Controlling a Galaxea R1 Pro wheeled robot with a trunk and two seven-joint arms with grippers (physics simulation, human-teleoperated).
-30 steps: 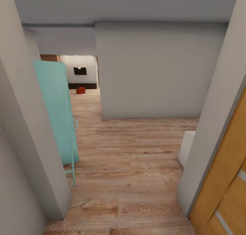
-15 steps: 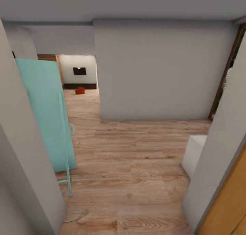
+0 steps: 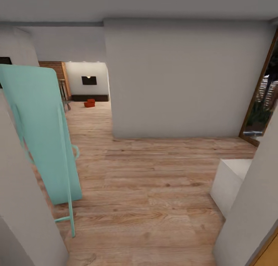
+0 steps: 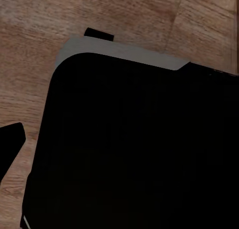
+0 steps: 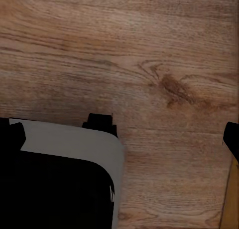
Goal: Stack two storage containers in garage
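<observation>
I'm in a hallway on light wood plank flooring (image 3: 154, 188), grey wall (image 3: 181, 77) ahead. The storage containers (image 3: 90, 103) sit far off in the living room (image 3: 83, 84). Both tools are open and empty.

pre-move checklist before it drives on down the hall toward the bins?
1. Target in sight: orange-red storage containers on the far wood floor, below the black TV. Ok.
2. Whether it is one bin or both: too small. Cannot tell.
3. Path ahead: bare planks between the grey wall and the teal panel. Ok.
4. Left clearance: teal panel leans close by. Not ok, keep right.
5. Right clearance: white block juts in. Watch.
6. Gripper states: both open and empty.
</observation>
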